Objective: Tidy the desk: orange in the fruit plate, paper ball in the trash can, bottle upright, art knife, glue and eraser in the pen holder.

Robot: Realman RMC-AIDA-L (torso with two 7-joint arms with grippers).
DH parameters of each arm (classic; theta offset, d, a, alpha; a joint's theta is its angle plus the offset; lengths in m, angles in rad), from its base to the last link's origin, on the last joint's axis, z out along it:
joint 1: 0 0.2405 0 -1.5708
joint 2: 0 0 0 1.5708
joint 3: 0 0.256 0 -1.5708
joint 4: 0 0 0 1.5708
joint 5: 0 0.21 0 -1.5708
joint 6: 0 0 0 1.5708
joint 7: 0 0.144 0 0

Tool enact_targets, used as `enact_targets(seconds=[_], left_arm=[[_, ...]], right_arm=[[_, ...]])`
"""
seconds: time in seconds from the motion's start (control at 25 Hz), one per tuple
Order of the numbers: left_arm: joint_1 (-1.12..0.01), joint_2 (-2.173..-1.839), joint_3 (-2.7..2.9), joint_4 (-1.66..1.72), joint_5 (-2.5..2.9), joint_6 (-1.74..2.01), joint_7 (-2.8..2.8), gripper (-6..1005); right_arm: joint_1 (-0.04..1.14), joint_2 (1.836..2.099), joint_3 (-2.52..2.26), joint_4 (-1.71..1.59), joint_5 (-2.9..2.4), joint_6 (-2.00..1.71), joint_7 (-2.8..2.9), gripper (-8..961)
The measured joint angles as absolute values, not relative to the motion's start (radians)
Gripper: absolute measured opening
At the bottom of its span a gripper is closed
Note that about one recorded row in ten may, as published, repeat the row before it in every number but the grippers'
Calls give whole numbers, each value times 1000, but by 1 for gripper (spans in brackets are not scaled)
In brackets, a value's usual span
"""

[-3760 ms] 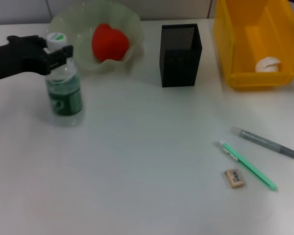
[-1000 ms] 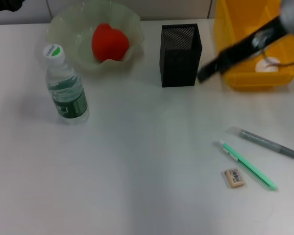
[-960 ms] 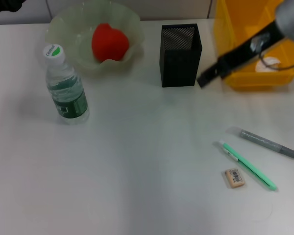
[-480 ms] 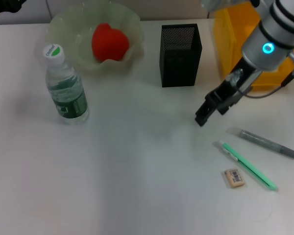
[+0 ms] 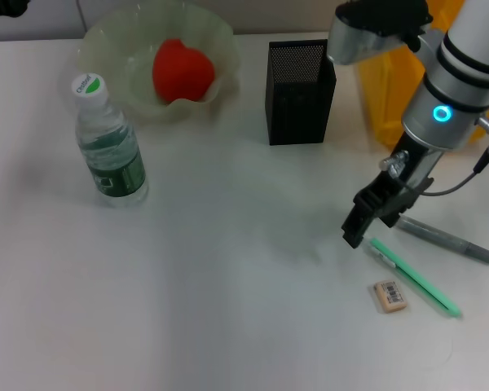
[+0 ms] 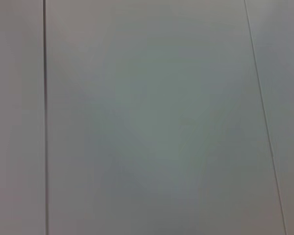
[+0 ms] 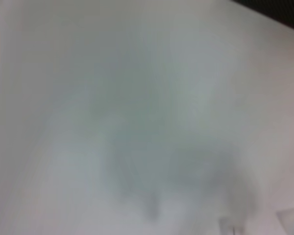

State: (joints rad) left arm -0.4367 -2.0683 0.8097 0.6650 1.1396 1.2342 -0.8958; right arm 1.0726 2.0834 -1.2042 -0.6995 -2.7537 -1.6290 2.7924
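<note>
head view: right hand (image 5: 354,232) now lower

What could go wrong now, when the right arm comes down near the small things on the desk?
1. The right tool hangs close above the tip of the green pen-like stick. It may push it aside instead of gripping it.
2. The eraser and the grey stick lie near the green one, so a sweep may scatter them.
3. The pen holder stands light and tall beside the arm; the elbow may bump it.
</note>
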Motion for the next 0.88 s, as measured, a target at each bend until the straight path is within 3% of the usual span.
enact_targets(seconds=[0.88], left_arm=[[-425, -2068, 807, 637, 1126, 1223, -865, 785]], right_arm=[[1072, 2088, -1251, -604, -2749, -1546, 2795, 645]])
